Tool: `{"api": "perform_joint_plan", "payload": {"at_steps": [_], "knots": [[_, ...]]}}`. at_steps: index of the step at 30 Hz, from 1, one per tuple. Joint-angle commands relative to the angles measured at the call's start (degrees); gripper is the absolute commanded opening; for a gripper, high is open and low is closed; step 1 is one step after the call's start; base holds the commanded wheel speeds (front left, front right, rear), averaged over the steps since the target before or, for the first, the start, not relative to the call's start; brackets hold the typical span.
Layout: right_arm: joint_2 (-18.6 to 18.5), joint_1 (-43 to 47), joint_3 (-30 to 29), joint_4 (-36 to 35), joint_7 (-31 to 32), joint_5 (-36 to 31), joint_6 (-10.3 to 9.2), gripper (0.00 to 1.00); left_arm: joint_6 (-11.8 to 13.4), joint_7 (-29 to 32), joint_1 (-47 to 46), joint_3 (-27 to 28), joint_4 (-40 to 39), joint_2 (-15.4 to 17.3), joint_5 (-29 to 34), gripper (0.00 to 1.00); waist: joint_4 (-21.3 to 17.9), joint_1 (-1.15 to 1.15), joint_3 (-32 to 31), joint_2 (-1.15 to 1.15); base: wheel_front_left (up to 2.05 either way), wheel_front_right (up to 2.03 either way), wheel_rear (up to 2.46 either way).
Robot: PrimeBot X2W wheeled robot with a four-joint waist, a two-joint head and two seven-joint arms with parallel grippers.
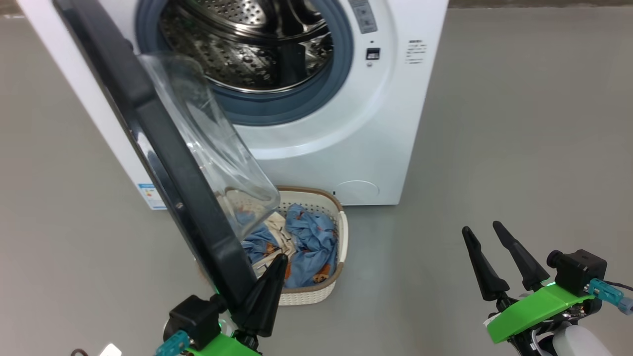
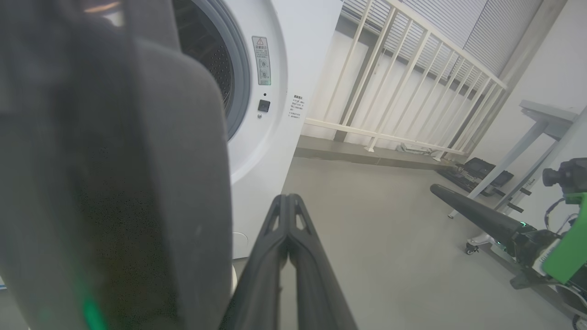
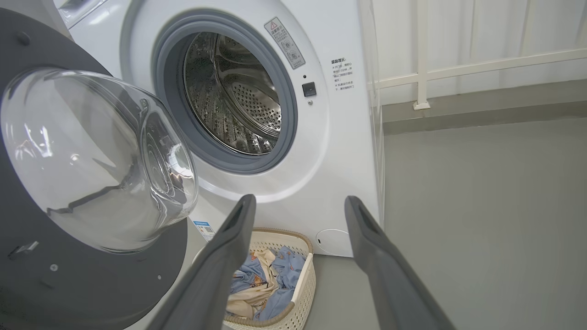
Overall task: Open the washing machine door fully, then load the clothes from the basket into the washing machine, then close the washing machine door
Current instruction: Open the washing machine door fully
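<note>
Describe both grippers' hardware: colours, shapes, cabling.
Left gripper and right gripper match: two long, tapered black fingers on a bright green bracket, a black wrist camera with a teal connector and a thin dark cable. The right forearm is pale white.

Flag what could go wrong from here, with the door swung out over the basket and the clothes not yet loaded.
1. The door hangs over the basket, its glass bowl above some of the clothes; a reach for them could knock it.
2. The left end effector is shut beside the door's lower edge, not gripping it, so a push to open it wider may slip off.
</note>
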Motion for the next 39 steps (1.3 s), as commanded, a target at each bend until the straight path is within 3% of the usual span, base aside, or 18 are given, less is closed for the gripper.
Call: {"api": "perform_joint_plan", "payload": {"at_steps": [1,14,22,34,39], "knots": [[-0.23,-1.60,1.28,-1.01,-0.69,0.19,0.56,1.00,1.23,-0.44,-1.19,3.87,-0.97,2.01,-0.38,0.00,1.77,0.00,0.05,0.00,0.00,0.00,0.00],[0.10,-1.57,1.10,-0.38,-0.69,0.31,0.56,1.00,3.52,0.57,1.98,5.30,-3.64,4.23,-0.63,0.00,7.06,0.00,-0.28,0.00,0.00,0.00,0.00],[0.31,-0.97,0.33,-0.38,-0.69,0.23,0.56,1.00,6.42,2.86,4.20,7.51,-7.13,6.60,-0.60,0.00,10.72,0.00,-0.55,0.00,0.00,0.00,0.00],[0.86,-1.67,0.07,-0.71,-0.69,-0.19,0.56,1.00,10.78,6.84,4.49,15.87,-8.74,12.28,-3.02,0.00,15.77,0.00,1.36,0.00,0.00,0.00,0.00],[0.01,-2.95,0.45,-0.32,-0.69,-0.31,0.56,1.00,11.33,8.43,2.74,19.55,-7.81,15.31,-4.43,0.00,16.48,0.00,2.80,0.00,0.00,0.00,0.00]]}}
